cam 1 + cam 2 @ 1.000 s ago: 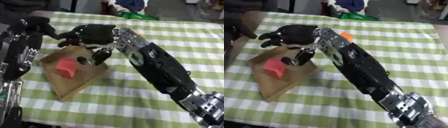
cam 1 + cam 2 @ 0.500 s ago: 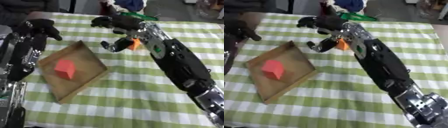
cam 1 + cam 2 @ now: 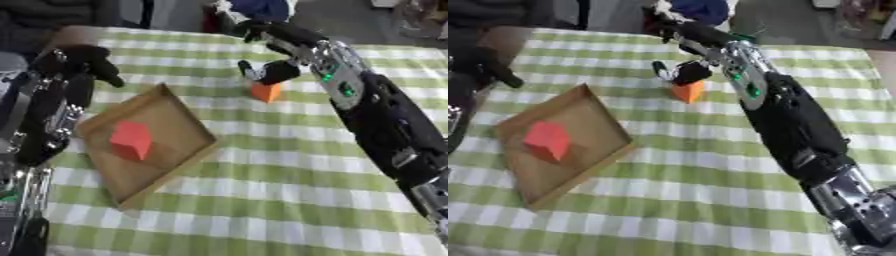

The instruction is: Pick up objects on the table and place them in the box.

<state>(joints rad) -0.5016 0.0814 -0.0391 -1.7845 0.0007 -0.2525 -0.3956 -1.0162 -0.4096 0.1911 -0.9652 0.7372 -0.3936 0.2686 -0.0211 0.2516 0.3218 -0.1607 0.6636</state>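
Green-checked cloth [image 3: 289,185] covers my table. Orange block [image 3: 266,91] (small, cube-like) sits beyond the wooden box [image 3: 179,131], which holds a red block [image 3: 131,140]. My right hand [image 3: 278,70] reaches over it, fingers open just above, grasp unclear.

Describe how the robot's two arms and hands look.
Both arms are mostly black. The right arm has glossy black shells, small green lights near the wrist and a silver joint lower down. The left arm shows silver metal parts. The right hand and left hand are black.

checked table [image 3: 289,200], box [image 3: 188,125], orange block [image 3: 266,92]
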